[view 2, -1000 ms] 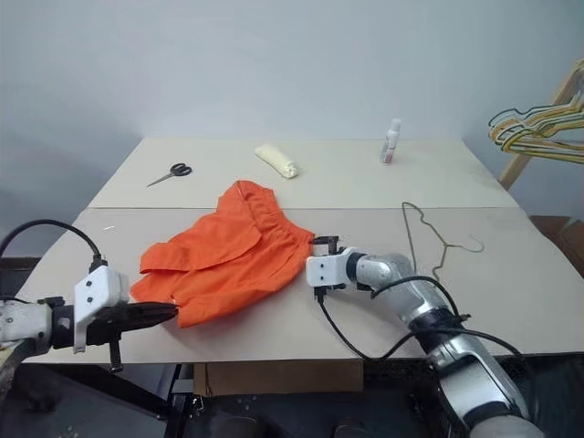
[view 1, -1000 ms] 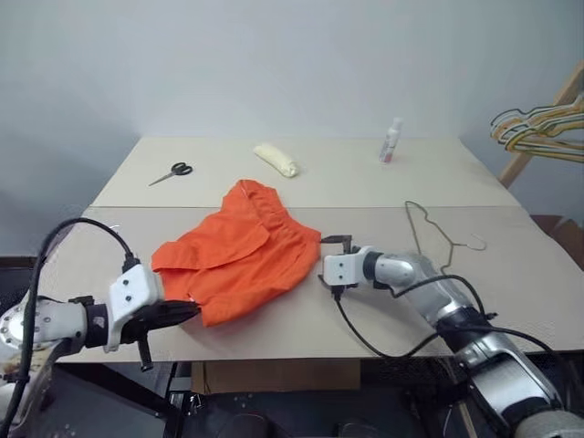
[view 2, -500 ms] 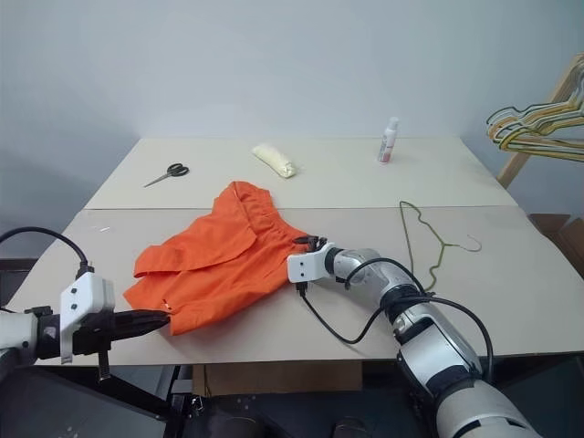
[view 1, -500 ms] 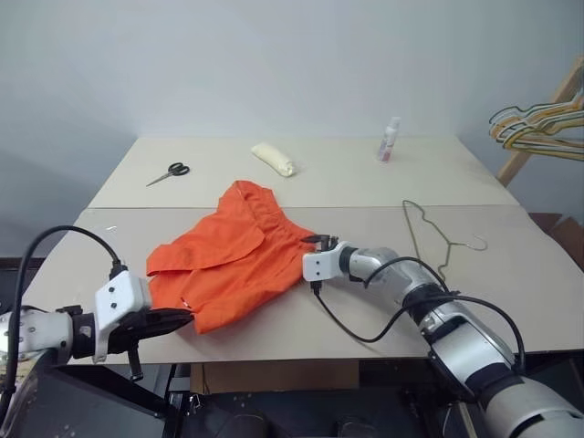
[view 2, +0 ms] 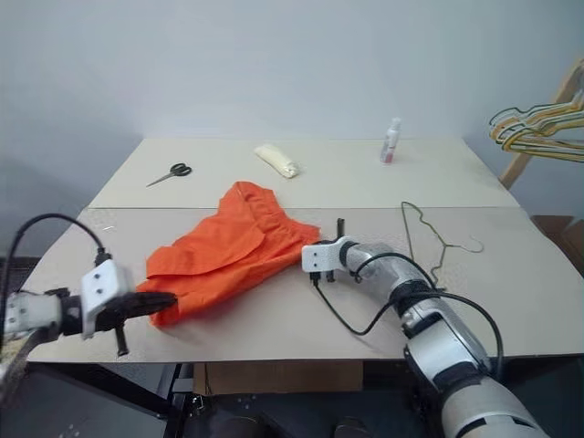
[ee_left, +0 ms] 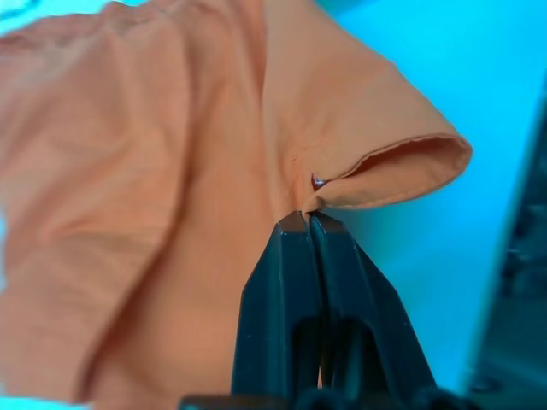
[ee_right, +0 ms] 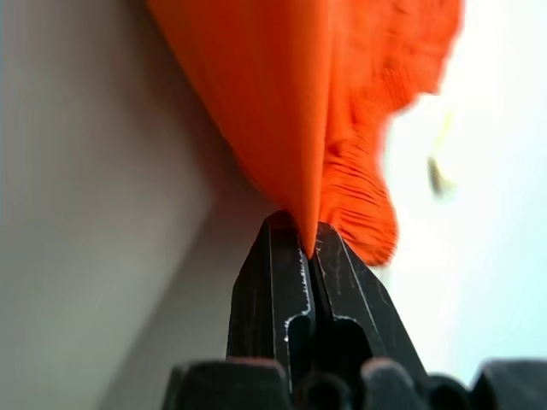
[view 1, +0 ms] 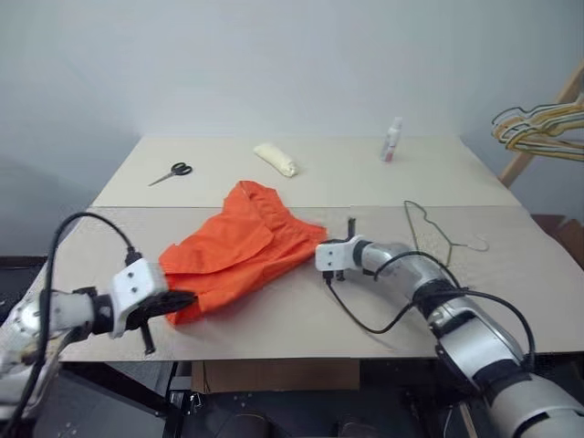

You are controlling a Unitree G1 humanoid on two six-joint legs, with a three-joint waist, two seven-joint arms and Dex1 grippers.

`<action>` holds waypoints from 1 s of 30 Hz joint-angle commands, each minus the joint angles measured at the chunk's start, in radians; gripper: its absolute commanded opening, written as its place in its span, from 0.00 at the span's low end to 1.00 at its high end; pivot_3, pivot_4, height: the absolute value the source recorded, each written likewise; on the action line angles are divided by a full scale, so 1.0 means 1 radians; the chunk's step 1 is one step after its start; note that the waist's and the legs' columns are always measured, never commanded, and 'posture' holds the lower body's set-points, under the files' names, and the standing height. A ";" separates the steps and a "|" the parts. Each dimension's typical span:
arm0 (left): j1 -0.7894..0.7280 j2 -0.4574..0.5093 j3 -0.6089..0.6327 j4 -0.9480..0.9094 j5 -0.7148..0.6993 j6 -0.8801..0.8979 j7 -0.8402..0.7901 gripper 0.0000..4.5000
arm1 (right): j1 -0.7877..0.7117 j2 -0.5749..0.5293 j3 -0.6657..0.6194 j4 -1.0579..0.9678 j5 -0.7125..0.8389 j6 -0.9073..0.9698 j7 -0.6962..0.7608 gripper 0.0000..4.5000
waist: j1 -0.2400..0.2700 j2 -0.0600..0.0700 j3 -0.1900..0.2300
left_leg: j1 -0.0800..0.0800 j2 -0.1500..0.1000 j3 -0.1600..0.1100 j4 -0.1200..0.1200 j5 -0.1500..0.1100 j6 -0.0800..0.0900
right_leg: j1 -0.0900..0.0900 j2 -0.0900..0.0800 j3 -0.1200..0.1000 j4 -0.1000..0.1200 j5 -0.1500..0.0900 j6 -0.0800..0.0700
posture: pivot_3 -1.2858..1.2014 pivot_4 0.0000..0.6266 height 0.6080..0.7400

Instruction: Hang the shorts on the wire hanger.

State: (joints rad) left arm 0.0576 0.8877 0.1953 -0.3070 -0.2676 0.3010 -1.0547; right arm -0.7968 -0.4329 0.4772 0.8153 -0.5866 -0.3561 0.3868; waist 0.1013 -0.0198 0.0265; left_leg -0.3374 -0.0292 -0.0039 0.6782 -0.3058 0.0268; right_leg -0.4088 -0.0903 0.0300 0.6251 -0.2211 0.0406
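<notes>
The orange shorts point(view 1: 242, 246) lie rumpled in the middle of the table, waistband toward the far side. My left gripper point(view 1: 182, 301) is at their near left corner, shut on the hem point(ee_left: 376, 171), which folds up just past the fingertips. At the shorts' right edge my right gripper point(view 1: 321, 245) is shut on a thin fold of the orange fabric point(ee_right: 282, 102), near the gathered waistband. The wire hanger point(view 1: 451, 243) lies flat on the table to the right of my right arm, apart from the shorts.
Scissors point(view 1: 172, 172), a pale yellow rolled cloth point(view 1: 276, 159) and a small white bottle point(view 1: 391, 140) sit on the far table. Bunched yellow and dark hangers point(view 1: 538, 128) hang on a wooden rack at the right. The table's front edge point(view 1: 274, 358) runs close below my hands.
My right gripper has gone from open to shut on the shorts' right edge. My left hand has stayed about where it was, at the hem, and the shorts lie much as before.
</notes>
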 commanded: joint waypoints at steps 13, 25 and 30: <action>-0.135 0.028 -0.121 0.255 0.117 -0.237 -0.009 0.00 | 0.652 -0.323 -0.226 -1.348 0.078 0.709 0.552 0.01 | -0.039 -0.002 -0.002 | -0.015 0.001 0.002 0.006 -0.002 0.004 | -0.012 0.001 0.001 0.000 0.001 0.002 | 0.57 0.00 1.00; -0.368 -0.030 -0.226 0.328 0.187 -0.093 0.079 0.00 | 0.271 -0.243 -0.222 -1.181 0.271 1.025 0.669 0.01 | -0.023 -0.002 0.001 | -0.009 0.006 0.002 0.018 -0.004 0.007 | 0.000 0.004 -0.004 0.003 0.001 0.003 | 0.58 0.00 1.00; -0.880 -0.307 -0.163 0.649 0.351 -0.146 0.667 0.00 | -0.188 -0.051 -0.323 -0.568 0.174 0.781 0.019 0.01 | 0.004 -0.007 0.003 | -0.001 0.004 -0.005 0.016 -0.001 0.001 | 0.007 0.003 -0.010 0.003 0.003 0.000 | 0.59 0.00 1.00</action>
State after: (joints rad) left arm -0.6889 0.5872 -0.0488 0.3066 0.0444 0.2165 -0.6021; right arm -0.8712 -0.4839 0.2500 0.1332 -0.3720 0.5320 0.6555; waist 0.1058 -0.0271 0.0291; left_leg -0.3408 -0.0279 -0.0111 0.6941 -0.3033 0.0222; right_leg -0.4059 -0.0889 0.0194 0.6295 -0.2177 0.0400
